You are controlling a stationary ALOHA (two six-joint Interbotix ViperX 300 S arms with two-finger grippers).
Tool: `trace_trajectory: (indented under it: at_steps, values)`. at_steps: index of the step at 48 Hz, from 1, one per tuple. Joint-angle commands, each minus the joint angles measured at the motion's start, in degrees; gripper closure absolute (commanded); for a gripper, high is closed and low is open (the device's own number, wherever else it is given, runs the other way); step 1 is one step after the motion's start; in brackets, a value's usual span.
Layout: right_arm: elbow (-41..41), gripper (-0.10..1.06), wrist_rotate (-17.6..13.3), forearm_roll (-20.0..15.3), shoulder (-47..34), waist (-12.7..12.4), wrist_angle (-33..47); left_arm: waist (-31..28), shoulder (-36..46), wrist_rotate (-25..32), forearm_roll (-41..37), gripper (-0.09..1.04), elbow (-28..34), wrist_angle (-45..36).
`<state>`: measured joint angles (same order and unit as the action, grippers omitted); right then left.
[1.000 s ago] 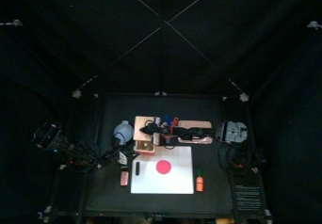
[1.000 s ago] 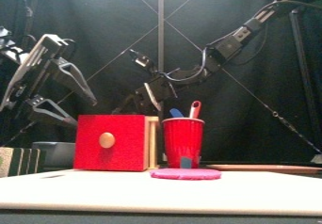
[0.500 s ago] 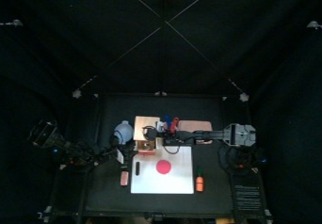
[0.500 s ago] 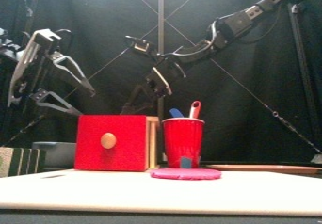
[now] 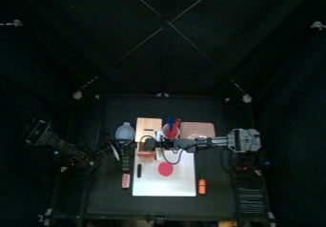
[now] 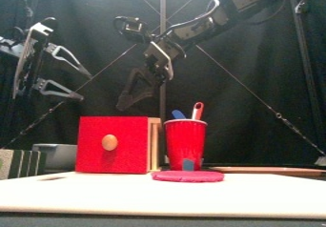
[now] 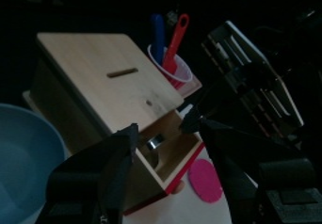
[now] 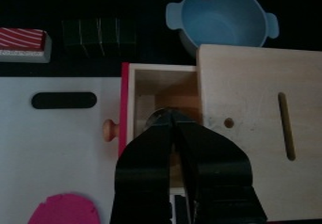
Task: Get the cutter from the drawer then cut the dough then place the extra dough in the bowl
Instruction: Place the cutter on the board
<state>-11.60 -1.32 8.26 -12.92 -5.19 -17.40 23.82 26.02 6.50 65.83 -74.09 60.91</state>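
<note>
open drawer [image 8: 161, 85] right under the right gripper [image 8: 168, 121], blue-grey bowl [image 8: 220, 19] beyond it
jaws pinched together, pointing down; left gripper [image 7: 168, 131] spread wide, aside

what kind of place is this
Probably a robot lab booth set up as a toy kitchen: black curtains, a left arm and right arm over a small table, with a box, red cup and pink dough as props.

The black bench [image 5: 105, 200] carries a white cutting board [image 5: 181, 185] at its front middle. Behind the board stand a pale wooden box [image 5: 147, 126], a red cup [image 6: 186, 143] just right of it and a blue-grey bowl [image 5: 124, 132] to its left. A dark sushi roll [image 8: 94, 35] and a red-and-white toy [image 8: 23, 41] lie left of the board.
</note>
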Motion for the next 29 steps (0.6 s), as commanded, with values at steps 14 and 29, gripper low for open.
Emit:
trace_trajectory:
  at_steps: [14, 29]
  values:
    - [3.6, 0.45, 0.09, -2.55, 0.26, 0.18, -3.16, -0.44, 1.67, 6.77, -4.48, 0.06, 0.62, 1.05]
    - [4.13, 0.16, -0.09, -3.43, -0.35, 0.53, -3.6, -0.7, 1.67, 7.47, -4.92, 0.06, -0.26, 1.14]
